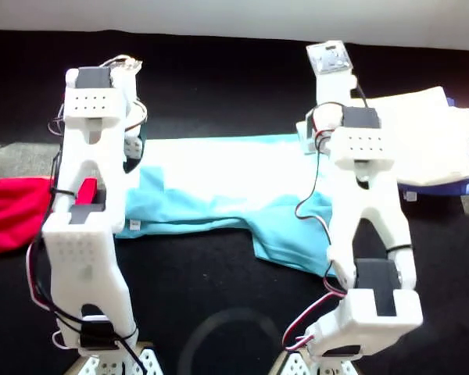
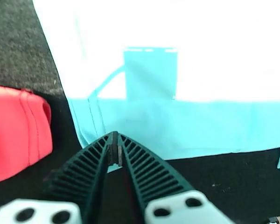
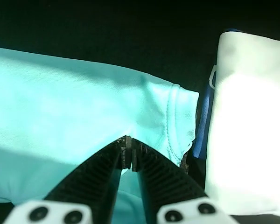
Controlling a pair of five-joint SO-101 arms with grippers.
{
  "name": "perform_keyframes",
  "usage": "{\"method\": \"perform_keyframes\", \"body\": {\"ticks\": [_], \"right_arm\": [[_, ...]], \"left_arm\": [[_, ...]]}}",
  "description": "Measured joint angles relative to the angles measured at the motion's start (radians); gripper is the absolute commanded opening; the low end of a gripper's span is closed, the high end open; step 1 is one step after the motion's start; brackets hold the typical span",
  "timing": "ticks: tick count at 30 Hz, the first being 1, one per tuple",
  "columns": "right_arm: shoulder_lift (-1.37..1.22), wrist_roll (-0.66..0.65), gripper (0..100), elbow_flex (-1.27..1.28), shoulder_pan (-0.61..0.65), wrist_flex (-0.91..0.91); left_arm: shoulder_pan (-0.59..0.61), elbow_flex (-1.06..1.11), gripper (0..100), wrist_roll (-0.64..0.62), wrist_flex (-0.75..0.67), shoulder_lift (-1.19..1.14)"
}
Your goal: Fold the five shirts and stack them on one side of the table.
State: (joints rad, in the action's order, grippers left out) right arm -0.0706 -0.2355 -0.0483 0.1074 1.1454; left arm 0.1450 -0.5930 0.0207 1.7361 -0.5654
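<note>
A turquoise shirt (image 1: 219,195) lies spread across the middle of the black table, with a sleeve hanging toward the front right. My left gripper (image 2: 113,148) is shut on the turquoise shirt (image 2: 186,126) at its left hem, close to the pocket (image 2: 150,72). My right gripper (image 3: 127,150) is shut on the same shirt (image 3: 60,102) near its right sleeve cuff (image 3: 179,116). A red shirt (image 1: 12,211) lies crumpled at the left edge. A folded white shirt (image 1: 426,137) rests on a blue one (image 1: 445,187) at the right.
The red shirt (image 2: 18,130) sits just beside the left hem. The white stack (image 3: 252,130) with the blue edge (image 3: 203,121) lies a short gap from the cuff. Bare black table (image 1: 219,78) runs behind the shirt and in front of it between the arm bases.
</note>
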Motion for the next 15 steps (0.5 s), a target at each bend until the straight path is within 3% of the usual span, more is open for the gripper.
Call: {"method": "perform_keyframes", "body": {"ticks": [9,15], "right_arm": [[0.068,0.000,0.8,0.000,0.095,0.163],[0.068,0.000,0.8,0.000,0.190,0.267]], "left_arm": [[-0.008,0.753,1,-0.100,-0.457,0.269],[-0.028,0.930,1,-0.110,-0.569,0.328]]}}
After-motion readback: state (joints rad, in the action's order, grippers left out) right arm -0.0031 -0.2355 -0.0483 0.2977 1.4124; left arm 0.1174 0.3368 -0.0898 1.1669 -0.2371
